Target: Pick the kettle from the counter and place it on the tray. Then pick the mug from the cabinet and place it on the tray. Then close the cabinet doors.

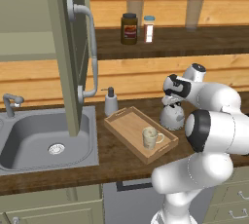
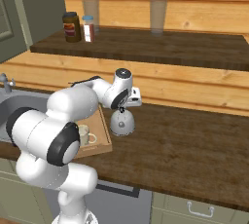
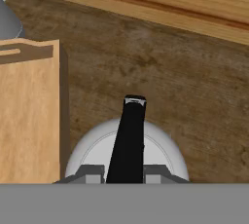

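Two-finger gripper (image 3: 125, 174) low over squat silver-grey metal kettle (image 2: 121, 122), jaws narrowed either side of its dark arched handle (image 3: 129, 140); firm grip unclear. Probably rigid, smooth-bodied; handle best hold. On counter just beside light wooden tray (image 1: 127, 126)

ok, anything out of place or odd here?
Yes, the order. The mug already stands upright on the tray, while the kettle sits on the counter beside the tray, gripper at its handle. One cabinet door hangs open over the sink. Nothing spilled or tipped.
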You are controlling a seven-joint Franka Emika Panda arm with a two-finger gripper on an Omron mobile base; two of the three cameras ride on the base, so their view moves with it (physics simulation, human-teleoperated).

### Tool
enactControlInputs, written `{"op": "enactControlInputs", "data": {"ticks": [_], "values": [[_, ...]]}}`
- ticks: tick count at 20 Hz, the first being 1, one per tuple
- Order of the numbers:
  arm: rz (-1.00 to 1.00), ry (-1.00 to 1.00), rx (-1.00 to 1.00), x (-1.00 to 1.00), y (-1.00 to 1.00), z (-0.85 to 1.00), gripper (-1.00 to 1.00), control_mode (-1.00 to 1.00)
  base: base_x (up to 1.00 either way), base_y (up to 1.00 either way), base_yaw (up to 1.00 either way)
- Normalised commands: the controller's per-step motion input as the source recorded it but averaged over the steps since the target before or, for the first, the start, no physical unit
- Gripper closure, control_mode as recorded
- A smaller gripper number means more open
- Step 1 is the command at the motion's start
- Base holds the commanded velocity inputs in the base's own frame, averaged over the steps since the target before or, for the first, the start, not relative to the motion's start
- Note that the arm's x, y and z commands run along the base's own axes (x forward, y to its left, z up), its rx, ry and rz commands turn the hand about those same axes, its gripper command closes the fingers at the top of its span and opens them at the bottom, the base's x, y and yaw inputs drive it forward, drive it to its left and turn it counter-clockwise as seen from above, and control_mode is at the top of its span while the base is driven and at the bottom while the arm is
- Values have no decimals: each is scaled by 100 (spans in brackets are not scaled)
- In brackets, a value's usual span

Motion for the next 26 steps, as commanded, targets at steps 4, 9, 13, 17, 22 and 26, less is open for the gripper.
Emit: {"op": "enactControlInputs", "data": {"ticks": [4,9,13,17,22,26], "values": [[0,-16,-7,0,3,41,100,-100,0,0,0],[6,-5,-3,0,22,36,100,-100,0,0,0],[13,0,0,0,47,17,100,-100,0,0,0],[14,0,0,0,56,1,100,-100,0,0,0],[16,1,0,0,62,0,100,-100,0,0,0],[16,0,0,0,62,0,100,-100,0,0,0]]}}
